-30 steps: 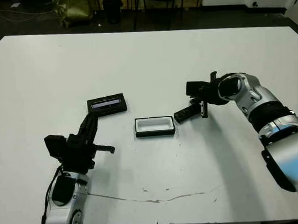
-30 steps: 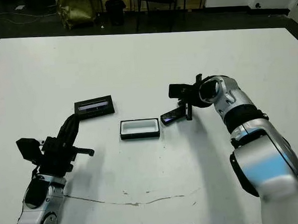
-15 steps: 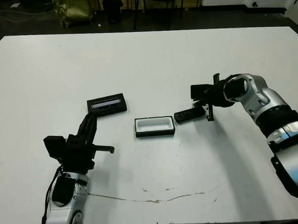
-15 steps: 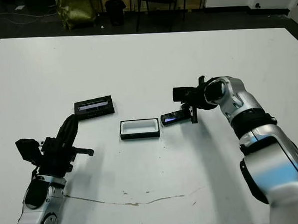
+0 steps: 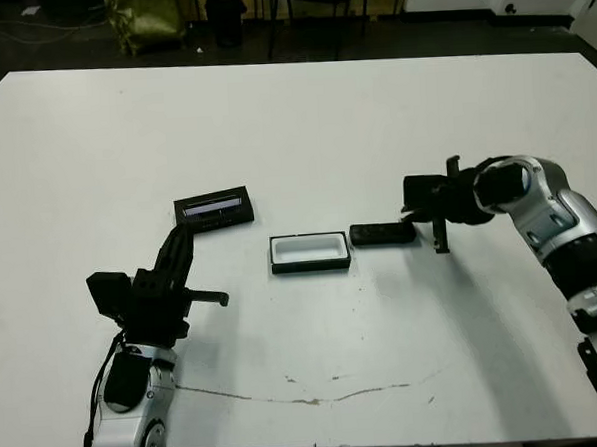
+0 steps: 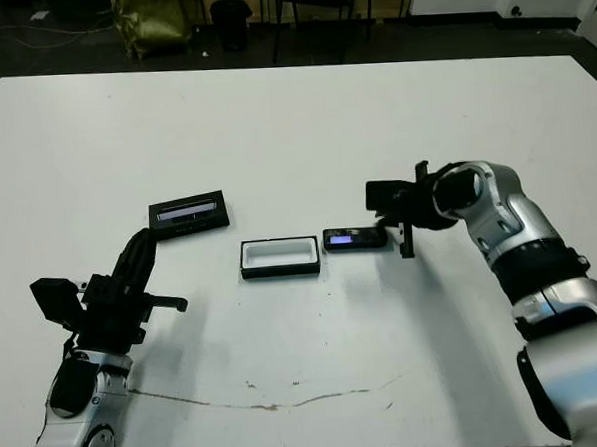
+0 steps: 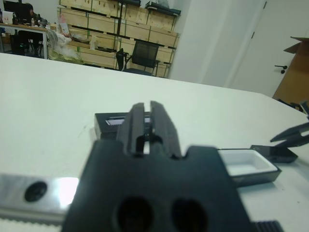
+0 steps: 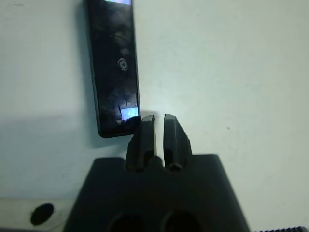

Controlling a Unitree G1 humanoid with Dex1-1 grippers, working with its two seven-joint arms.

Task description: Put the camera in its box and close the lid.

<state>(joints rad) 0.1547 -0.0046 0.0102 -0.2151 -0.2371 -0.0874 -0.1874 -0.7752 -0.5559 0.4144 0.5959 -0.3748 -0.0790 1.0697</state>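
Right gripper (image 8: pixel 159 129) closed, just beside camera (image 8: pixel 114 67).

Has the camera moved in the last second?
Yes. The camera was tilted, its far end raised toward the right gripper; now it lies level, in line with the box, just off the box's right end.

No text or label (nor any number) can be read.
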